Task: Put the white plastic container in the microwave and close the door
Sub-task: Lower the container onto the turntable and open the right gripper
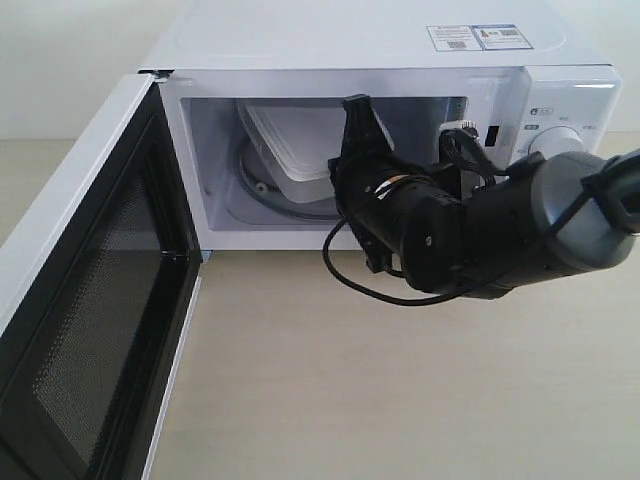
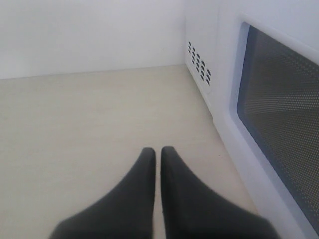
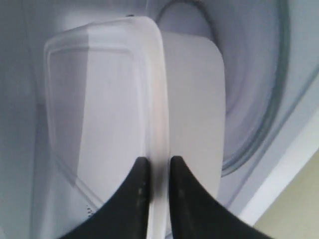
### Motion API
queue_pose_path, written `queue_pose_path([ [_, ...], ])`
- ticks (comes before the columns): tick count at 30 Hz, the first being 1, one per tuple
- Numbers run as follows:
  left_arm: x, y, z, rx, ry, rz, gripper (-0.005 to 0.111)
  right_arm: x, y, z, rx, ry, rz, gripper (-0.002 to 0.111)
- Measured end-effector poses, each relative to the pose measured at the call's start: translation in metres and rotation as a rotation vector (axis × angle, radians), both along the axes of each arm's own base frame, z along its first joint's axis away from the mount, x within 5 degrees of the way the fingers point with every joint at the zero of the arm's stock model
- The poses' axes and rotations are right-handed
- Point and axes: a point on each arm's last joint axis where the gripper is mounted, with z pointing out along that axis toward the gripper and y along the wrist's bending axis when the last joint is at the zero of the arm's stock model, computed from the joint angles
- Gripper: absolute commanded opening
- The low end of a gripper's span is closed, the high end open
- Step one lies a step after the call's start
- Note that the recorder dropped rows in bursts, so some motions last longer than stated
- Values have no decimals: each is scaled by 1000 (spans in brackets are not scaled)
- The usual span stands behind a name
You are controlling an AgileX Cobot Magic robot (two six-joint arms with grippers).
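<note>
**Container is in the microwave, door wide open**

Container (image 1: 290,150) is inside the microwave (image 1: 400,40), in the left part of the hollow, and the right gripper has hold of it.

Far on the left, the left gripper (image 2: 157,152) hangs low over the worktop (image 2: 75,114). Its two black fingers are pressed almost together with nothing between them. Just beside it is the outer face of the door (image 2: 234,149) with its dark window (image 2: 279,124). Past that, small holes (image 2: 198,62) show in the side of the microwave.

The door (image 1: 90,300) is swung wide open. It reaches out from the left side of the microwave toward the front left corner of the worktop (image 1: 350,380). Its black inner frame and mesh face the middle.

The microwave stands at the back edge of the worktop. Inside, the container is tipped up, not flat, with its white lid showing. The glass plate (image 1: 262,195) curves under it.

The right gripper (image 1: 360,115) reaches in through the opening from the right. Seen from the wrist, the right gripper (image 3: 158,162) is pinched on the lid's rim, one finger on each side of that rim. The glass plate (image 3: 259,99) shows behind.

A black cable (image 1: 345,275) loops under the right arm. A round knob (image 1: 553,143) is on the right of the microwave's front, and stickers (image 1: 478,38) lie on top.
</note>
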Motion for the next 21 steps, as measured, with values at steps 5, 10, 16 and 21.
queue_pose_path([
  [5,0,0,0,0,0,0,4,0,-1,-2,-34,7,-5,28],
  [10,0,0,0,0,0,0,4,1,-3,-2,-31,6,-22,32],
  [16,0,0,0,0,0,0,4,1,-2,-1,-56,-15,-6,32],
  [21,0,0,0,0,0,0,4,-1,-2,4,-84,-41,21,32],
])
